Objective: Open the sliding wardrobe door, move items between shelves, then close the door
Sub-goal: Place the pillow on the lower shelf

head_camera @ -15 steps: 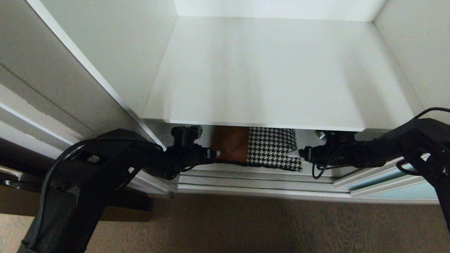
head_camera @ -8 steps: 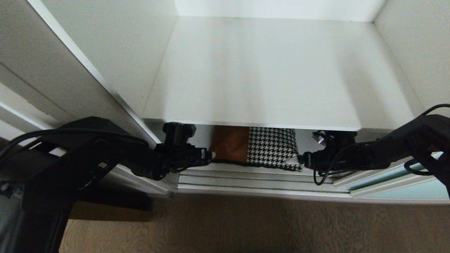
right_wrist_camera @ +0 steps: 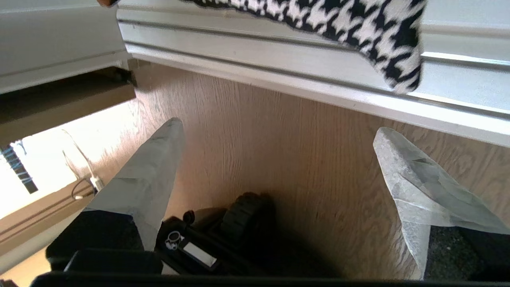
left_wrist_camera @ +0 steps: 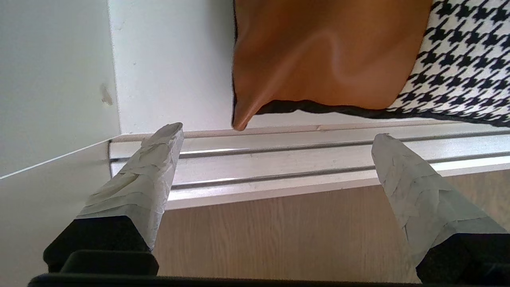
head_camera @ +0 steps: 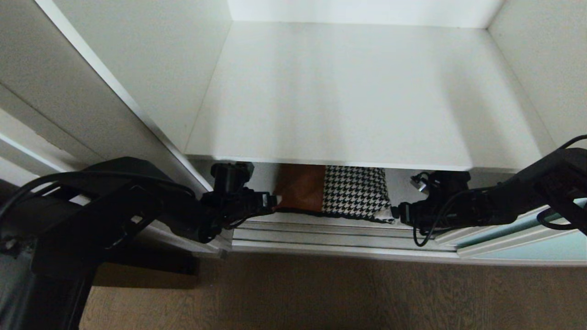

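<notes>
Both end effectors spread wide, holding nothing. The cushion (head_camera: 337, 191) lies on the lower shelf between them, long axis running arm to arm: just inward of the left end effector (head_camera: 274, 200), right end effector (head_camera: 395, 212) similarly close.

So the cushion (head_camera: 335, 192) is sitting on the lower shelf (left_wrist_camera: 171, 71), right under the upper shelf (head_camera: 357, 91) and poking out at its front edge, with one corner hanging over the door track (head_camera: 339, 231). The left gripper (head_camera: 270, 201) is hanging just beside the cushion's left end, the right gripper (head_camera: 398, 213) just off its right end. The sliding wardrobe door (head_camera: 518, 240) is sitting off to the right on the track, and the floor (head_camera: 321, 293) is lying in front of it all.
</notes>
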Robot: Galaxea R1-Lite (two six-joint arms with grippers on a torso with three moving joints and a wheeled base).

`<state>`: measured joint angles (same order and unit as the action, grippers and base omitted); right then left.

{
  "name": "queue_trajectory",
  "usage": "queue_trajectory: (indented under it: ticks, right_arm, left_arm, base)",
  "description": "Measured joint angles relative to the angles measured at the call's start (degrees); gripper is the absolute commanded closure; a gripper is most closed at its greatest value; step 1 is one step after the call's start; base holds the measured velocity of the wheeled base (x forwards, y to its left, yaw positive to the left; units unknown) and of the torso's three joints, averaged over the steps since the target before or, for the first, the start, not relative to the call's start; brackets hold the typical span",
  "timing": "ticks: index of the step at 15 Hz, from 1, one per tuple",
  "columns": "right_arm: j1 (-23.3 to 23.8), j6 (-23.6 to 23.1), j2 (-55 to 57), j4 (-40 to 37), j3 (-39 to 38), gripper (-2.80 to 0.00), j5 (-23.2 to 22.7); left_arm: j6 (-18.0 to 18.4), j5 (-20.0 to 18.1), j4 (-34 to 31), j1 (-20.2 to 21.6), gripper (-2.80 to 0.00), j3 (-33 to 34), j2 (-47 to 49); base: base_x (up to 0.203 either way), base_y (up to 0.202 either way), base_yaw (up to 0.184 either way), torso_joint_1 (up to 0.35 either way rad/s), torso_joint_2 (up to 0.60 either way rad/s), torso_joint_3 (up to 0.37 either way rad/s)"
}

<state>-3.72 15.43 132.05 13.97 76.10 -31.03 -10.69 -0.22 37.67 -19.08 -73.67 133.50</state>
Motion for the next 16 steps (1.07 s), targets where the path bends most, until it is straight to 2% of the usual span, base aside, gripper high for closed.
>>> queue_trajectory:
  ticks: [2, 5, 9, 12, 16]
  right_arm:
    - [0.0, 0.0, 0.3, 0.4, -0.9, -2.8, 0.0]
    - [0.4, 0.0, 1.2, 0.2, -1.5, -2.8, 0.0]
    - [0.6, 0.0, 1.6, 0.3, -2.8, -2.8, -0.1]
    - [0.5, 0.0, 1.2, 0.4, -4.4, -2.8, -0.1]
    - [0.5, 0.0, 0.9, 0.4, -5.4, -2.8, -0.1]
  left_arm:
    - [-0.2, 0.4, 1.7, -0.9, -2.8, 1.0, 1.4]
    - [-0.2, 0.9, 7.5, -1.6, -2.8, 2.1, 5.2]
    - [-0.2, 1.0, 8.7, -2.5, -2.8, 3.7, 6.8]
    - [-0.2, 3.2, 9.2, -3.3, -2.8, 5.2, 6.4]
    - [-0.3, 3.6, 9.5, -3.5, -2.8, 6.1, 6.0]
  base:
    - [0.0, 0.0, 0.0, 0.0, 0.0, 0.0]
    - [0.0, 0.0, 0.0, 0.0, 0.0, 0.0]
    - [0.0, 0.0, 0.0, 0.0, 0.0, 0.0]
    - [-0.155, 0.0, 0.0, 0.002, 0.0, 0.003]
    - [-0.196, 0.0, 0.0, 0.001, 0.0, 0.004]
